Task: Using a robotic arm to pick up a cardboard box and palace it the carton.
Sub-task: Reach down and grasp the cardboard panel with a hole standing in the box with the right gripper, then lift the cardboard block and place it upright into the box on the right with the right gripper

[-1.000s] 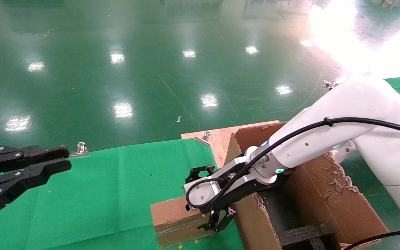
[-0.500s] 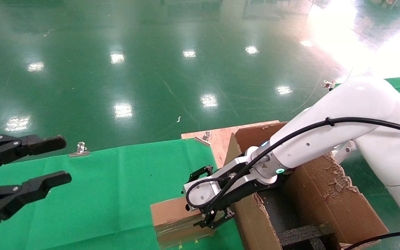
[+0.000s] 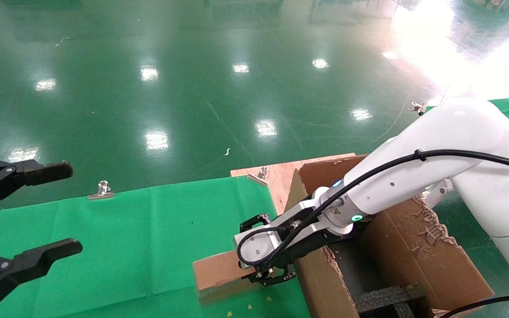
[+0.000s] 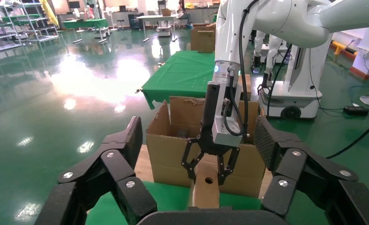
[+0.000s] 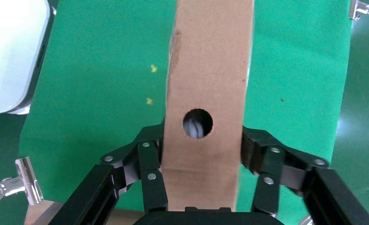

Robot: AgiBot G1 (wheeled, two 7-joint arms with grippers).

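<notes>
Right wrist view showed the cardboard box standing between the two black fingers of the right gripper, which pressed on its two long sides just beside the small round hole, so the fingers were pinching the box. From the head view, the robotic arm reached over the near wall of the carton and held the box just outside that wall, on the green cloth of the bench; the gripper was still closing and the box was not yet lifted, so I judged that the step in hand was the grasp itself. The next move would call for raising the box higher than the ragged edge of the carton, then carrying it sideways over the opening with the black foam strips before releasing. The left gripper waited well apart from the carton, its fingers spread wide.
</notes>
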